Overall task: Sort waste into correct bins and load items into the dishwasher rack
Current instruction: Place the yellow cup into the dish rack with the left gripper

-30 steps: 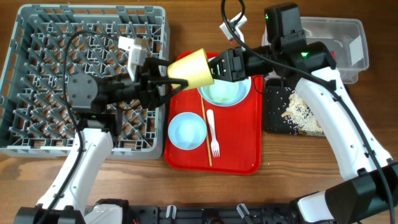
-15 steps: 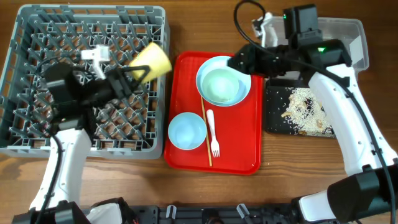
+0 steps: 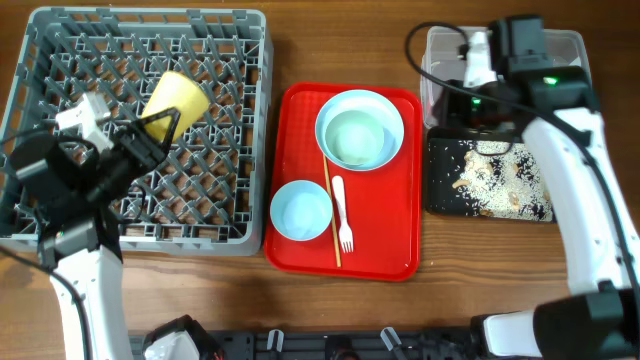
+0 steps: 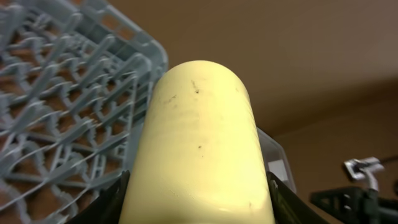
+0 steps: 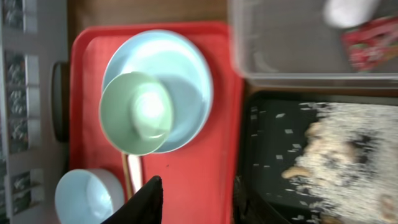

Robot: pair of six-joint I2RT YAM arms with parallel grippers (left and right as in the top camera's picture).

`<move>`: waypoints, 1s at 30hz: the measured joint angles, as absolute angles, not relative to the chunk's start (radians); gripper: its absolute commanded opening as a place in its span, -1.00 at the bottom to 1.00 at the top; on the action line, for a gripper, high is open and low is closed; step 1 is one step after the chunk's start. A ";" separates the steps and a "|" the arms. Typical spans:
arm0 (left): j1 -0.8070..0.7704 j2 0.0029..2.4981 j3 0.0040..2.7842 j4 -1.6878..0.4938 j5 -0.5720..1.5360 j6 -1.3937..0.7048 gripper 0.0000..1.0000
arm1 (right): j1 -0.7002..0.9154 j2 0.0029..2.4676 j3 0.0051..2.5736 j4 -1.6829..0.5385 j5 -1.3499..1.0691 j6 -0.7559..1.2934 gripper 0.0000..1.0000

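My left gripper (image 3: 163, 120) is shut on the small yellow cup (image 3: 176, 97) and holds it tilted above the grey dishwasher rack (image 3: 60, 35). In the left wrist view the cup (image 4: 199, 130) fills the frame between my fingers (image 4: 117, 200). My right gripper (image 3: 455, 105) is open and empty over the seam between the red tray and the black tray (image 3: 440, 195); its fingers (image 5: 151, 198) show in the right wrist view. The black tray holds rice scraps (image 5: 348, 143). The clear tub (image 3: 560, 45) holds the red wrapper (image 5: 372, 46) and the white scrap (image 5: 348, 9).
The red serving tray (image 3: 390, 250) holds a round plate (image 3: 392, 112) with a pale green bowl (image 3: 358, 138) in it, a pale blue bowl (image 3: 300, 210), a white fork (image 3: 343, 218) and chopsticks (image 3: 330, 215). The wooden table edge runs along the front.
My left arm has carried the yellow cup leftward from the red tray's edge to above the rack. My right arm has drawn back to the right, toward the tub and black tray.
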State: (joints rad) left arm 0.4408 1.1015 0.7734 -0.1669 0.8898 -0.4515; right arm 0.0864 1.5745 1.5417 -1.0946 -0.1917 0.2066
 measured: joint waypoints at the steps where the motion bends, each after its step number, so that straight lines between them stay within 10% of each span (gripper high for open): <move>1: 0.451 1.089 0.778 -0.223 0.869 -0.440 -0.93 | 0.071 1.559 1.542 -1.099 -0.183 0.204 -0.29; 17: 0.459 1.082 1.035 -0.949 0.357 -0.263 -0.92 | -0.133 1.468 1.542 -1.199 -0.146 0.196 -0.28; 30: 0.330 1.315 1.036 -0.963 0.202 -0.236 -0.84 | -0.133 1.468 1.542 -1.215 -0.145 0.196 -0.29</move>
State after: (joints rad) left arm 0.3302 1.3151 1.0355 -0.9627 0.2024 -0.2356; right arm -0.1329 1.4677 1.5417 -1.2152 -0.1448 0.1959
